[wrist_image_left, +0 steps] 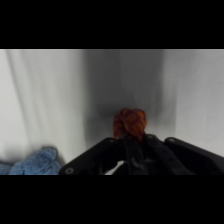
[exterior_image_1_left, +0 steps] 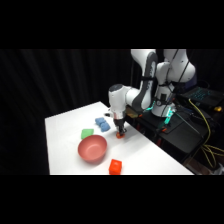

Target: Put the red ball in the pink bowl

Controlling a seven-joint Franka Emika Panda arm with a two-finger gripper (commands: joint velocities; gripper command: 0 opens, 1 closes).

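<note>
The gripper (exterior_image_1_left: 120, 130) is low at the worktop (exterior_image_1_left: 150, 155) with the ball (wrist_image_left: 130, 123) at its tip; it has clenched on it. The bowl (exterior_image_1_left: 92, 149) sits apart, nearer the table's front edge, with nothing in it. Lifting, carrying and dropping are all left.

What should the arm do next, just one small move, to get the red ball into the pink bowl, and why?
Probably lift the red ball before any carrying. The gripper is down at the table right over the ball, which shows just past its linkage in the wrist view, and has closed on it. The pink bowl sits apart, nearer the table's front edge, so carrying comes later.
</note>
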